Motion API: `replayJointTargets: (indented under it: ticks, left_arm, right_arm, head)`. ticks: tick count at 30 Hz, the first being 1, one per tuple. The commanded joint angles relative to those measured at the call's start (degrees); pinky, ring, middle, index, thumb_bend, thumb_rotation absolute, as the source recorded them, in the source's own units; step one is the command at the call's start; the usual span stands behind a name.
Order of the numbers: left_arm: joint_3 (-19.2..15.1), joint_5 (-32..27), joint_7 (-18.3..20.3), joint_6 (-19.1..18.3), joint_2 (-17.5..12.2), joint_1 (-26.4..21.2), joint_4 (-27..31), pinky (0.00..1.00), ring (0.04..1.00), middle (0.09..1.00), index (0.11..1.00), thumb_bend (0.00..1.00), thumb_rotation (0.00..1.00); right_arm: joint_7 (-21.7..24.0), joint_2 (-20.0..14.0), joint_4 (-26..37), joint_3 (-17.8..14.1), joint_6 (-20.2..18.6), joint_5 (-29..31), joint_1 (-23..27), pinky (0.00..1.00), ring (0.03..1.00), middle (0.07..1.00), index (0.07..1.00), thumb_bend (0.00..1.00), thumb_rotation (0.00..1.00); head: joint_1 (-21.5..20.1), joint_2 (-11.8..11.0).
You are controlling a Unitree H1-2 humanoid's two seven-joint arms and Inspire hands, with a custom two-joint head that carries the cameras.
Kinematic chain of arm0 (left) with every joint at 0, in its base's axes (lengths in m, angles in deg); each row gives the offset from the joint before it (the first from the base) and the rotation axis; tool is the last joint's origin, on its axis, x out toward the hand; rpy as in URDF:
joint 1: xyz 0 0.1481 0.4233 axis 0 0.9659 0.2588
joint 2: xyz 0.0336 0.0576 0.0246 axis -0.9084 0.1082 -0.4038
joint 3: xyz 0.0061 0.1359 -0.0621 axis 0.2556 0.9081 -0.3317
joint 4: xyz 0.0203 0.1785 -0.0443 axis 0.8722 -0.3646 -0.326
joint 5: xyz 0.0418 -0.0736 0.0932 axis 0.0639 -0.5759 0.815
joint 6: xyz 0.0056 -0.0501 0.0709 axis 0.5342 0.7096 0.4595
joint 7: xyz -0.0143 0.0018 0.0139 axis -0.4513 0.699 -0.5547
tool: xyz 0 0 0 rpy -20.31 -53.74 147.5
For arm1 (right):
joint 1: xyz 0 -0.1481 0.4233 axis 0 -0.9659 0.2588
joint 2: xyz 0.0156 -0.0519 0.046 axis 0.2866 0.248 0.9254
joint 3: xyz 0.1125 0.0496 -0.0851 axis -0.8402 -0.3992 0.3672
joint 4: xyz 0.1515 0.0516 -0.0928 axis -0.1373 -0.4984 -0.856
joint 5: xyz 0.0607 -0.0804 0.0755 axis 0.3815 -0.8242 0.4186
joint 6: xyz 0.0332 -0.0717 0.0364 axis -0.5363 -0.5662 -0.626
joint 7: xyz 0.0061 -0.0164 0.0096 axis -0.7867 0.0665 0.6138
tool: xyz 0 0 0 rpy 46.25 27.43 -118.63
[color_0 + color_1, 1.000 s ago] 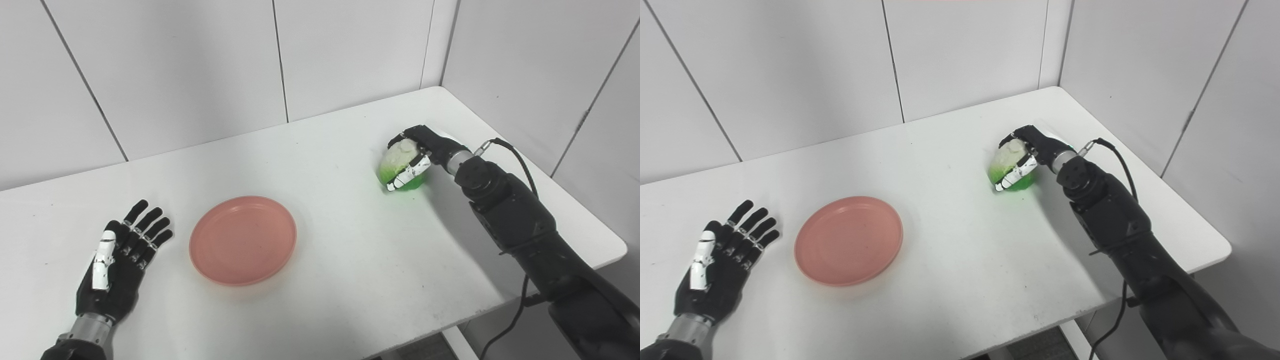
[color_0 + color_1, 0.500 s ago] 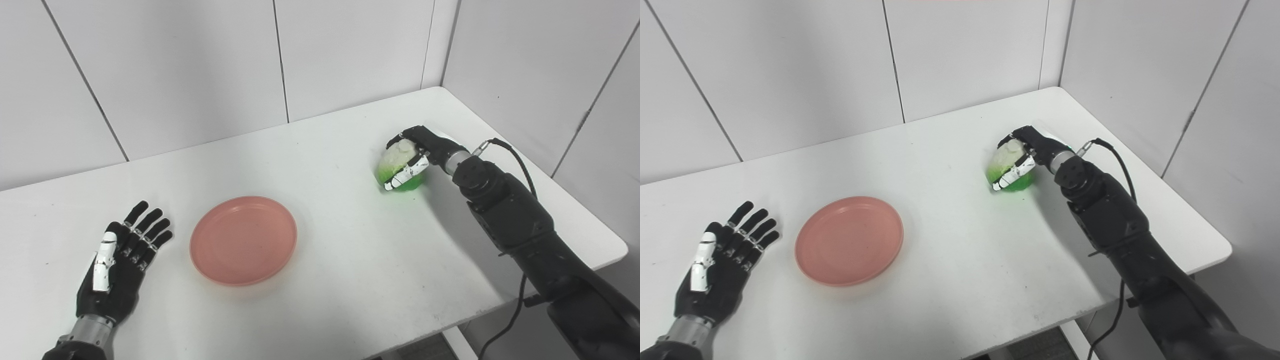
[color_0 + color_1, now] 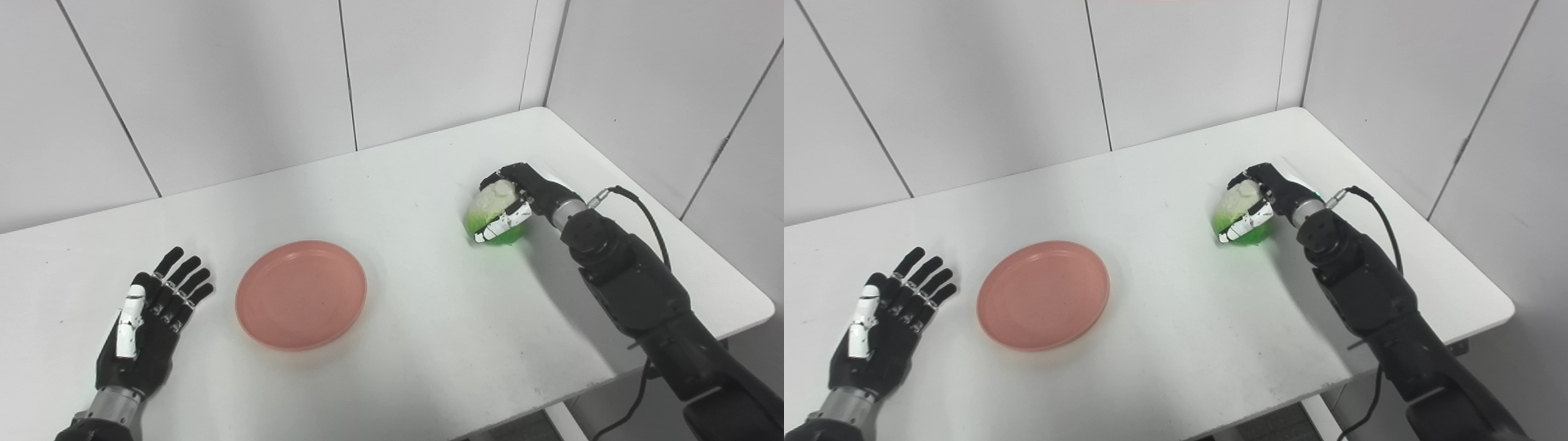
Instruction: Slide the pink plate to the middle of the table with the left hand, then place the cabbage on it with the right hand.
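on the white table: two black robot hands, a pink plate and a cabbage, with pale wall panels behind on two sides.
table (image 3: 429,343): white top, its far right corner tucked into the corner of the walls.
pink plate (image 3: 301,294): lies flat on the table left of the middle, round with a shallow raised rim, nothing on it.
left hand (image 3: 147,331): lies near the left front edge, just beside the plate but not touching it; fingers (image 3: 184,275) stretched out and slightly spread, pointing toward the far wall, holding nothing; a white strip runs along the thumb side.
cabbage (image 3: 493,209): sits on the right part of the table, well apart from the plate; pale cream on top, bright green at the base; whether the base touches the table or is just above it is hard to tell.
right hand (image 3: 517,199): curled round the cabbage from its right and far side, black fingers hooked over the pale top and a white-marked digit pressed across the front of the green part.
right arm (image 3: 631,288): black, comes in from the lower right corner and reaches over the table's right side to the cabbage.
cable (image 3: 643,205): a dark wire loops up from a plug beside the wrist and runs back along the arm.
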Motion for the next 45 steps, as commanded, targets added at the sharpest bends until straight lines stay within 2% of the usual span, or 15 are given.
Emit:
replayJointTargets:
  ticks: [1, 6, 11, 14, 18, 24, 28, 32, 38, 45]
  left_arm:
    - [0.73, 1.45, -1.05, -2.42, 0.16, 2.37, -2.63, 0.85, 0.848, 0.858, 0.863, 0.48, 0.89]
    - [0.97, 1.54, -1.54, -2.73, 0.62, 2.35, -2.13, 0.85, 0.850, 0.861, 0.863, 0.48, 0.89]
    - [1.21, 1.73, -2.09, -2.70, 1.12, 2.40, -1.71, 0.86, 0.860, 0.868, 0.867, 0.48, 0.89]
    - [1.60, 2.17, -2.94, -2.77, 1.48, 2.56, -0.92, 0.86, 0.856, 0.864, 0.863, 0.48, 0.90]
    - [2.22, 2.73, -3.97, -2.90, 2.01, 2.87, 0.05, 0.85, 0.860, 0.867, 0.861, 0.47, 0.92]
    - [3.11, 3.23, -5.94, -4.34, 3.81, 3.63, 3.00, 0.86, 0.873, 0.880, 0.874, 0.45, 0.95]
    - [3.86, 4.06, -8.91, -5.96, 5.57, 4.12, 5.71, 0.86, 0.875, 0.881, 0.872, 0.44, 0.96]
    - [4.19, 4.72, -11.87, -8.12, 7.52, 4.45, 8.17, 0.87, 0.875, 0.879, 0.873, 0.42, 0.97]
    - [4.79, 6.23, -15.31, -10.16, 9.59, 4.30, 10.73, 0.87, 0.885, 0.889, 0.881, 0.40, 1.00]
    - [4.99, 6.93, -16.59, -11.29, 10.67, 4.12, 11.92, 0.89, 0.899, 0.904, 0.899, 0.37, 1.00]
  right_arm:
    - [-0.09, -0.49, 4.49, -1.88, -0.36, -0.99, 2.71, 0.41, 0.420, 0.482, 0.523, 0.52, 0.00]
    - [1.95, 0.94, 11.35, -2.16, -0.48, -3.43, 3.87, 0.39, 0.419, 0.492, 0.515, 0.52, 0.00]
    - [4.70, 2.88, 15.21, -1.75, -0.48, -4.75, 5.55, 0.37, 0.414, 0.495, 0.515, 0.52, 0.00]
    - [6.00, 4.02, 16.28, -0.85, -0.44, -5.48, 6.86, 0.37, 0.408, 0.498, 0.515, 0.52, 0.00]
    - [7.31, 5.41, 16.59, 2.13, 0.50, -5.65, 9.36, 0.36, 0.397, 0.499, 0.517, 0.52, 0.00]
    - [7.77, 8.73, 13.40, 6.51, 1.85, -5.43, 12.82, 0.36, 0.389, 0.504, 0.520, 0.52, 0.00]
    - [7.91, 11.84, 10.09, 10.17, 3.09, -5.66, 14.93, 0.39, 0.391, 0.501, 0.512, 0.52, 0.00]
    - [7.15, 15.46, 5.49, 13.29, 6.37, -5.56, 15.99, 0.37, 0.380, 0.500, 0.529, 0.51, 0.00]
    - [6.17, 19.83, -1.42, 16.36, 10.92, -6.03, 15.82, 0.43, 0.428, 0.496, 0.487, 0.52, 0.00]
    - [5.40, 21.09, -3.99, 17.25, 12.38, -6.37, 14.77, 0.41, 0.421, 0.496, 0.490, 0.52, 0.00]
  head:
    - [0.19, 0.03]
    - [0.59, -0.11]
    - [1.23, -0.18]
    - [1.90, -0.27]
    - [3.45, -0.58]
    - [7.26, -1.00]
    - [10.37, -1.06]
    - [13.29, -1.03]
    - [17.44, -0.76]
    - [19.72, -0.49]
